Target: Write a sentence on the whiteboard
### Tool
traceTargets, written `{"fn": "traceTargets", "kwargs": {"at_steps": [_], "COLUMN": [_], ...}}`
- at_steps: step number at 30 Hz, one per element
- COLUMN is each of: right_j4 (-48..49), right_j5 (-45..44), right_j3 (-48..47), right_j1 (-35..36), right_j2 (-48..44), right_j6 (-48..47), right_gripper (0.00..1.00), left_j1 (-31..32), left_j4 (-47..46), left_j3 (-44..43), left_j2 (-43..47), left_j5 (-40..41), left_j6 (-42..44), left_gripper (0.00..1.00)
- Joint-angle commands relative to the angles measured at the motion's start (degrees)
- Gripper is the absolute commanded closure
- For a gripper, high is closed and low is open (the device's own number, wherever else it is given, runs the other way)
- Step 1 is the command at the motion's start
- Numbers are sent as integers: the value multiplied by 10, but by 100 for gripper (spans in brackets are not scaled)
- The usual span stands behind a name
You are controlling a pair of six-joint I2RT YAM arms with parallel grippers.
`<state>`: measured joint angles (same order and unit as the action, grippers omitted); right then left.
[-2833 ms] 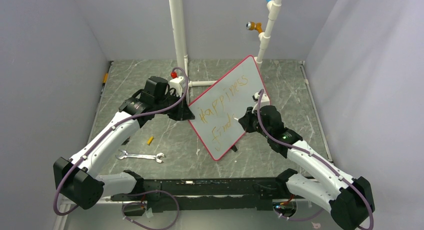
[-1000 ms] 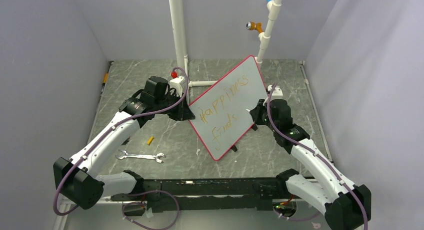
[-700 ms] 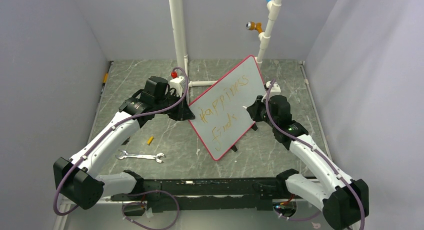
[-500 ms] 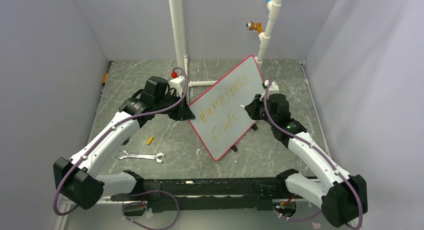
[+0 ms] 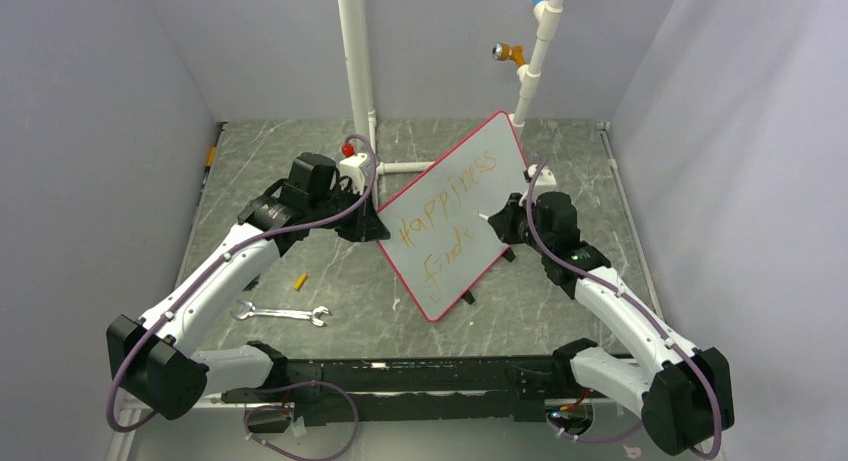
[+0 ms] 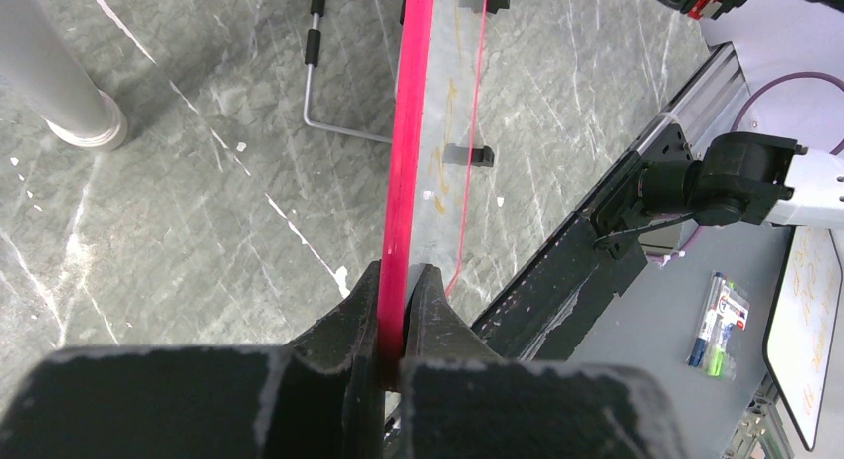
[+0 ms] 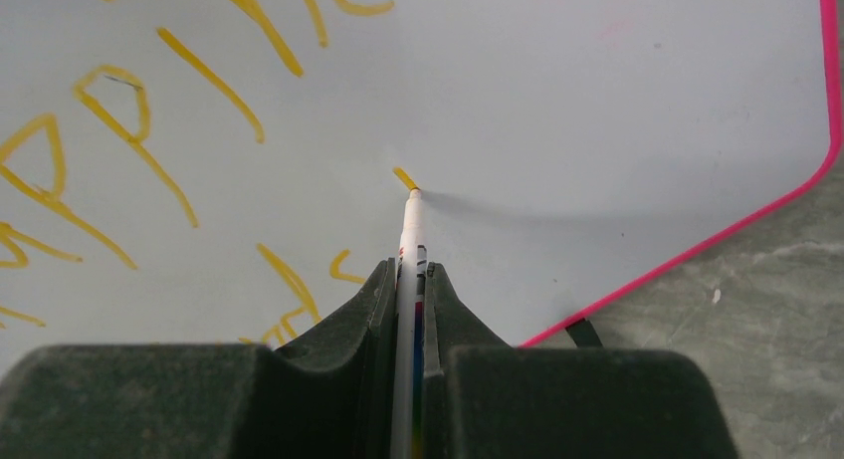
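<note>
The whiteboard [image 5: 495, 136], white with a red-pink frame, stands tilted on the table. My left gripper [image 5: 372, 226] is shut on its left edge; the left wrist view shows the frame [image 6: 410, 130] pinched between the jaws of this gripper [image 6: 403, 275]. The sentence [image 5: 447, 198] is orange-yellow lettering in two lines, "Happiness" above "finds". My right gripper [image 5: 497, 221] is shut on a white marker [image 7: 409, 230]. Its tip touches the board at a short fresh yellow stroke [image 7: 404, 178], right of "finds". Parts of the lettering [image 7: 129, 120] show in the right wrist view, above the right gripper [image 7: 408, 270].
A silver wrench [image 5: 283, 312] and a small yellow piece [image 5: 299, 280] lie on the marble-look table at front left. Two white pipes [image 5: 357, 71] [image 5: 535, 56] rise behind the board. A black foot [image 5: 467, 298] props the board's lower edge. Grey walls close in at the left, right and back.
My right gripper left the end of "finds", swung out to the right, then came back left onto the board with the marker. The left gripper and the board stayed still.
</note>
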<state>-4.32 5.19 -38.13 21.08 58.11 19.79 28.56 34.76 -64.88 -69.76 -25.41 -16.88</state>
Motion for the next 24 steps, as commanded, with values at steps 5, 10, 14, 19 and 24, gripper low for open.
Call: {"fn": "traceTargets", "kwargs": {"at_steps": [5,10,14,19,24], "right_j4": [15,8,1,1,7], "right_j5": [10,-4,-19,-26,-28], "right_j3": [51,48,27,-1,-23], "right_j1": [-2,-3,-4,-6,-8], "right_j2": [-22,-21,-7,14,37], "right_j6": [10,6,3,-2,-7], "right_gripper": [100,100,100,100,100], "left_j1": [-10,-10,-10,-10,-10], "left_j4": [44,44,43,43,43], "left_j3": [18,17,18,17,18], "left_j2": [-17,-19,-19,-20,-20], "left_j5": [222,222,223,222,221], "left_j6": [155,156,155,156,156], "left_gripper": [100,100,100,100,100]}}
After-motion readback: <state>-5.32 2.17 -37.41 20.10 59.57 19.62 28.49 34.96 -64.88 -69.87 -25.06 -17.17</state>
